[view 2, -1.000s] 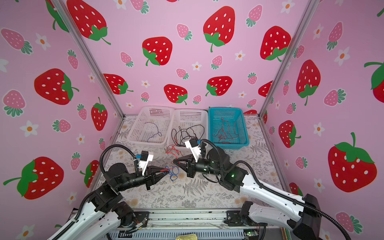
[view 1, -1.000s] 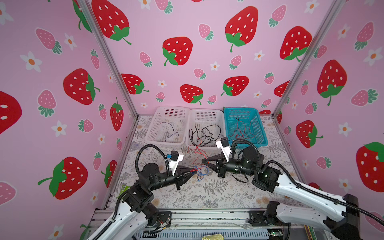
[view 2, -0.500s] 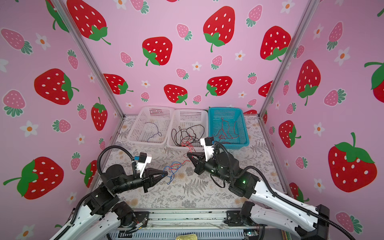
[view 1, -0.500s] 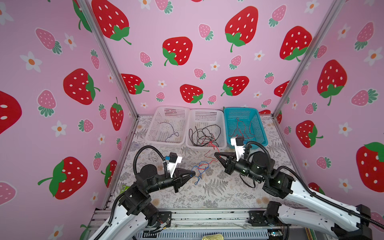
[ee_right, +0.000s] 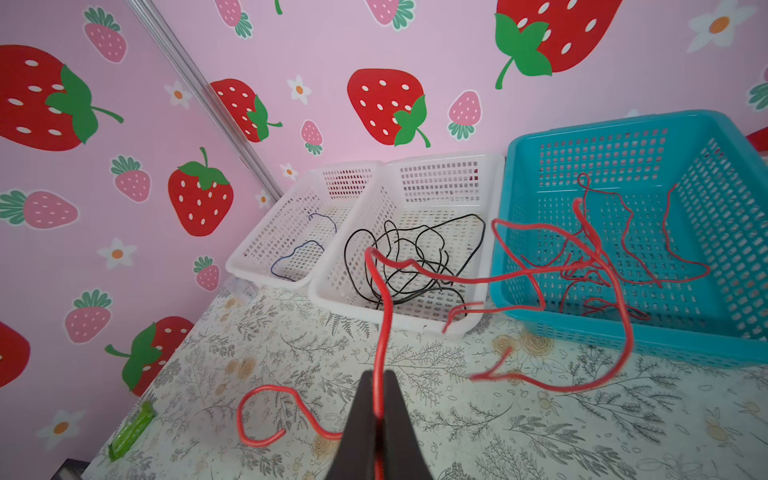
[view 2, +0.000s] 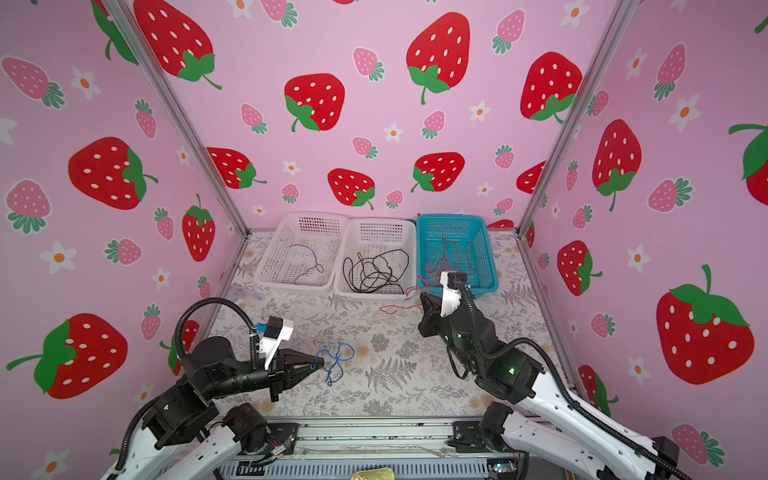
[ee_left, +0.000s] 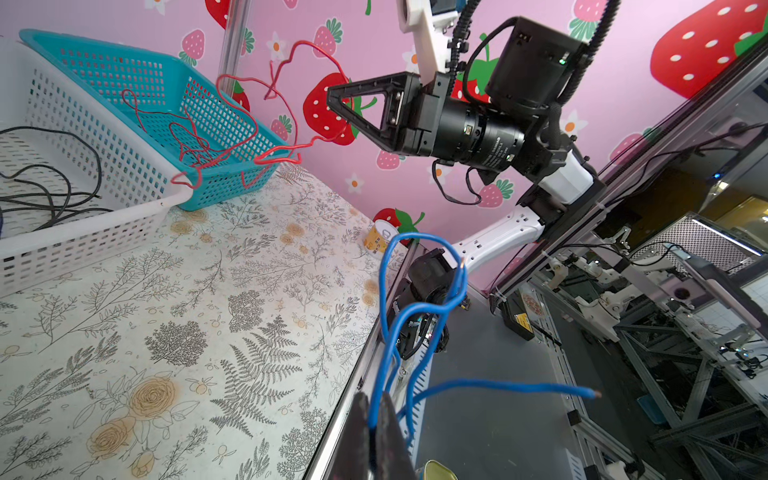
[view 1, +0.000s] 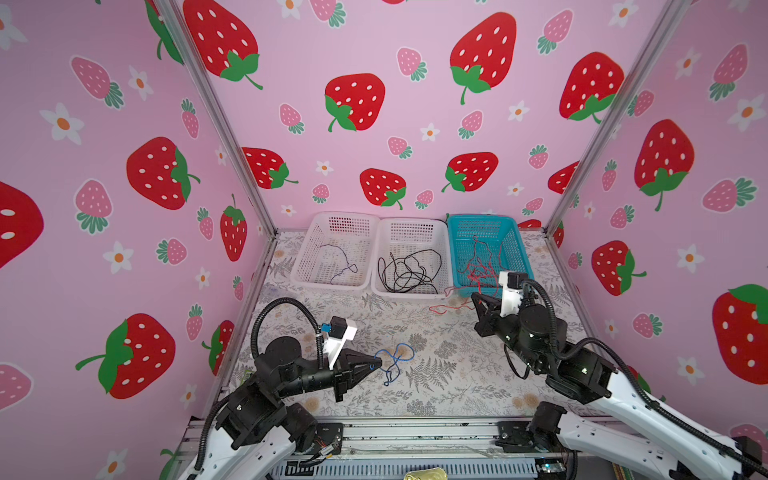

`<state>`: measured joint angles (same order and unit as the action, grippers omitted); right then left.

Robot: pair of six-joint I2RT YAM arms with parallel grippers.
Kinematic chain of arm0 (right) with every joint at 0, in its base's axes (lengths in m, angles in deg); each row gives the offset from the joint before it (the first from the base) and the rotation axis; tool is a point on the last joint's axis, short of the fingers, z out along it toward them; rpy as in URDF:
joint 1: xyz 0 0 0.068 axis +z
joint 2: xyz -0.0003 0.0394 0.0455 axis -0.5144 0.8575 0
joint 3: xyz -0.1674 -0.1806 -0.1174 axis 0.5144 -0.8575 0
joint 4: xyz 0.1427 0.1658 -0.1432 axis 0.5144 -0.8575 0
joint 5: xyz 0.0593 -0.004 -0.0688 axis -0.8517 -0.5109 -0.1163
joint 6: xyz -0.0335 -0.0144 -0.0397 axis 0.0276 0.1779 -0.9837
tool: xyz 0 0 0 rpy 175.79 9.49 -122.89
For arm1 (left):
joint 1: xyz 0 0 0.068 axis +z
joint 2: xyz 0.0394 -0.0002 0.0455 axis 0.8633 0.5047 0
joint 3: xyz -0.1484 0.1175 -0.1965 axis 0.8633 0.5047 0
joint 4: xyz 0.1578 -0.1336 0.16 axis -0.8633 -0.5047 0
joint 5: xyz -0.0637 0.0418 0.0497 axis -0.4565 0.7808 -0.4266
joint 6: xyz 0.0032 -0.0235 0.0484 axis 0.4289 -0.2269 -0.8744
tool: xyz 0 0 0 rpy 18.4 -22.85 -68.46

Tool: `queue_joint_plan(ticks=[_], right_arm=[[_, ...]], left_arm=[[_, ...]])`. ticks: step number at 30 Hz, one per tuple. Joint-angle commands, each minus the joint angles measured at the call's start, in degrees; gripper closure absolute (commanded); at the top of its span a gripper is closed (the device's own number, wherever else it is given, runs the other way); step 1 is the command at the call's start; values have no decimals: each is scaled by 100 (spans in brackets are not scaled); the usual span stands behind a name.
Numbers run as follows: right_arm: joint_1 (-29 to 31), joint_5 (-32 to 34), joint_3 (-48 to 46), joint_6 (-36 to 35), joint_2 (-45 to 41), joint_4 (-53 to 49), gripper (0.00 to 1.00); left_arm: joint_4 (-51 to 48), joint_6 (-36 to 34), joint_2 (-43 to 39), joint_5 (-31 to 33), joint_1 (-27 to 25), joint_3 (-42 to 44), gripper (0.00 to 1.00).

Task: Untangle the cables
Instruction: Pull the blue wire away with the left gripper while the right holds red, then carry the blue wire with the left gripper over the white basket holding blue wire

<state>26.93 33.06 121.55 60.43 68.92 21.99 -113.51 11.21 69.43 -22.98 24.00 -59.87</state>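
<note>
Strawberry-print pink walls [view 1: 291,54] enclose a floral tabletop [view 1: 436,395], with three baskets lined up along its back edge.

In both top views, the left end effector [view 1: 376,365] is closed on a blue cable [view 1: 399,357] near the front of the tabletop. The right end effector [view 1: 473,297], closed too, pinches a red cable [view 1: 449,307] just in front of the teal basket [view 1: 521,253]. Black cables [view 1: 409,270] lie coiled in the middle white basket [view 1: 409,296]. A thin dark wire [view 1: 343,259] lies in the left white basket [view 1: 328,286].

In the left wrist view, the blue cable [ee_left: 388,311] is clamped between the shut fingers [ee_left: 359,440], with its loops and one free end standing up from them.

In the right wrist view, the red cable [ee_right: 384,316] rises from between the shut fingers [ee_right: 359,415]. It curls in front of the baskets, and more red wires [ee_right: 623,249] lie inside the teal basket.
</note>
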Motion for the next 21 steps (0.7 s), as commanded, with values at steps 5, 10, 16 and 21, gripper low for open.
queue_joint_plan(ticks=[5, 10, 16, 21], right_arm=[[-32, 167, 453, -242, -214, -266, 100], [-32, -369, 580, -492, -247, -72, 100], [-32, -1034, 704, -653, -217, -8, 100], [-34, -1309, 771, -701, -309, 19, 100]], left_arm=[[-912, -626, 305, 2170, -11, -726, 100], [-773, -748, 1038, 3488, 50, -1192, 100], [-530, -680, 2258, 4492, 566, -1757, 100], [-47, -227, 2969, 4703, 1371, -1970, 100]])
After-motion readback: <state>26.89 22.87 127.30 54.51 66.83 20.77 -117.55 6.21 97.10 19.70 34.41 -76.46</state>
